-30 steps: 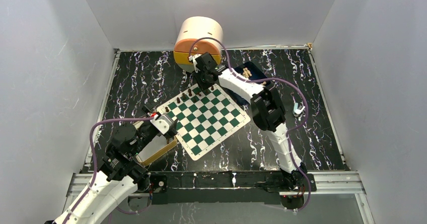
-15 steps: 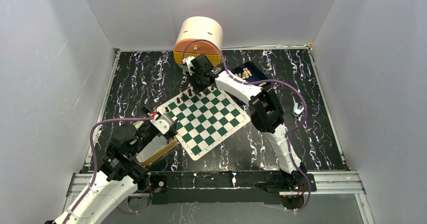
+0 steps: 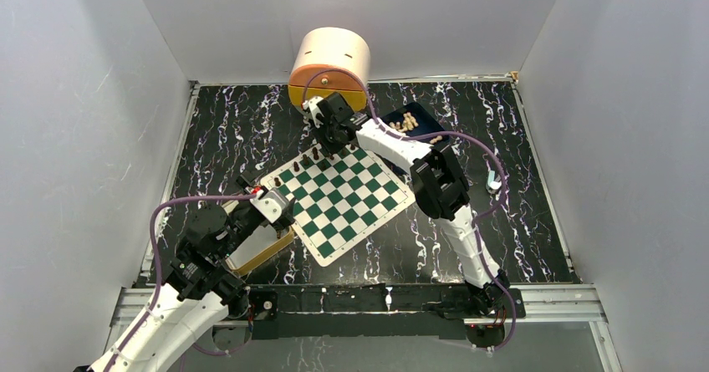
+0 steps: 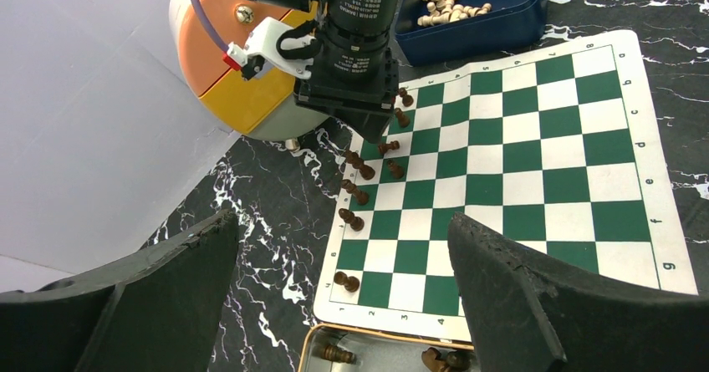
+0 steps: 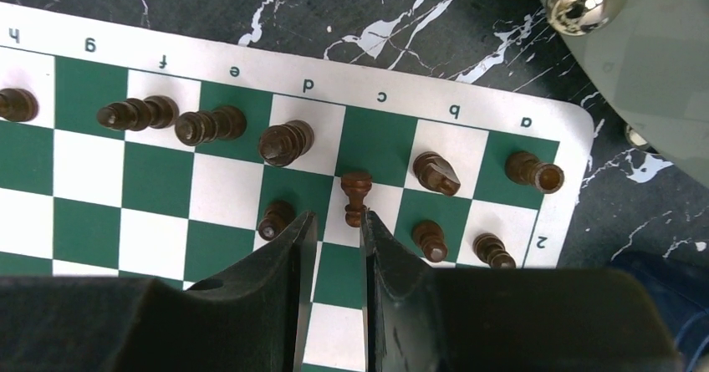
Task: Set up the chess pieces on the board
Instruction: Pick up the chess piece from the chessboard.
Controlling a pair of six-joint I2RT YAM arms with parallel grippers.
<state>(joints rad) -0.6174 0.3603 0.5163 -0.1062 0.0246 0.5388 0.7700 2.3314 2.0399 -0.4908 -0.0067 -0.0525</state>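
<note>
Board (image 3: 351,192) lies on black marbled table (image 3: 234,129), white walls (image 3: 84,138) around; left gripper (image 4: 340,220) apart, right gripper (image 5: 337,217) narrowed, gripping nothing.

I read the letters h to a, upside down, on the white border of the board (image 5: 221,195), with a 2 at its corner. The motor label (image 4: 349,48) is too small to read.

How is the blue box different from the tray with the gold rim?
The blue box holds pale pieces; the tray holds dark ones. The box has blue walls, the tray a tan rim. The box lies off one side of the board, the tray off the opposite side. Both hold chess pieces not yet set up.
</note>
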